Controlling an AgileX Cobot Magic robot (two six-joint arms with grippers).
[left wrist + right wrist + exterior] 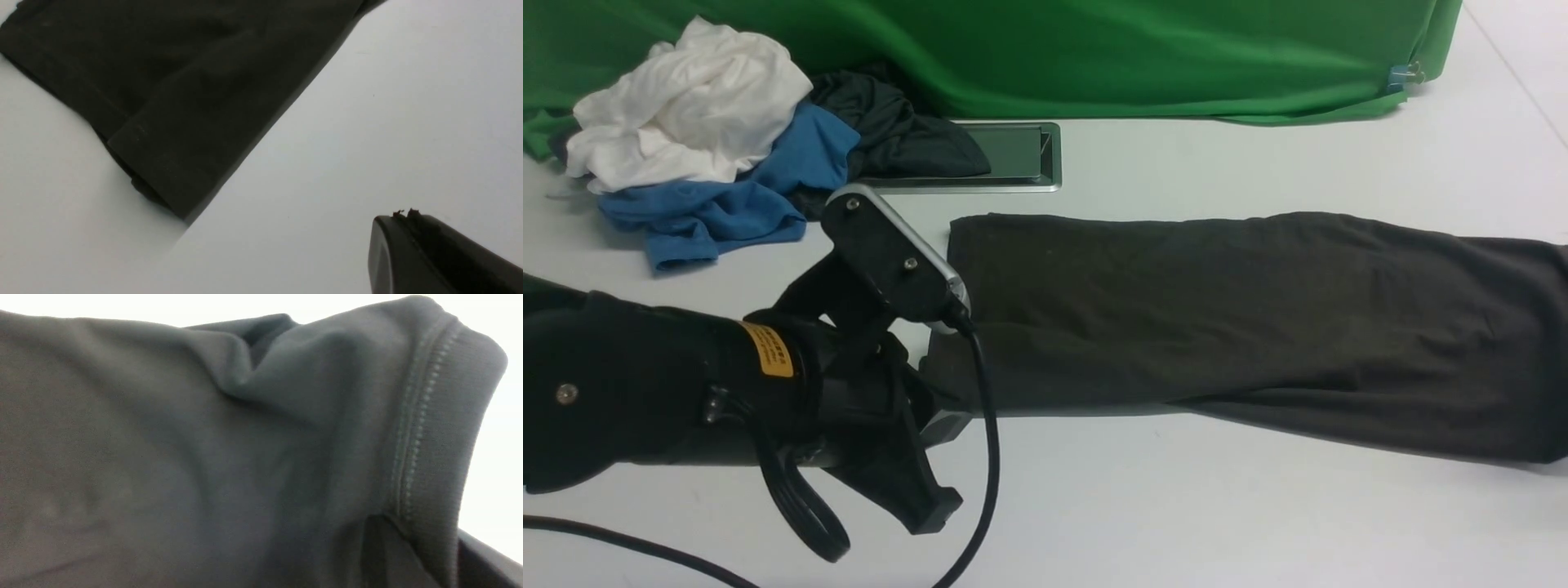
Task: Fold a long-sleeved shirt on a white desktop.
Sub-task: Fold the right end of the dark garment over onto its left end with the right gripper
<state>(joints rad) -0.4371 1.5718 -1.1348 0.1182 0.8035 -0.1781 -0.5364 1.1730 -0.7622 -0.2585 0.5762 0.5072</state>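
Observation:
The long-sleeved shirt lies on the white desktop as a long dark band reaching the right frame edge. Its logo and neck label are hidden. My left gripper hovers open at the band's near left corner, empty. In the left wrist view one of its fingers shows over bare table, apart from the shirt's hem corner. The right arm is outside the front view. Its wrist view is filled by shirt fabric with a ribbed stitched edge running down into the jaws beside one finger.
A pile of clothes sits at the back left: a white garment, a blue garment and a charcoal garment lapping onto the silver cable hatch. The green backdrop closes the far edge.

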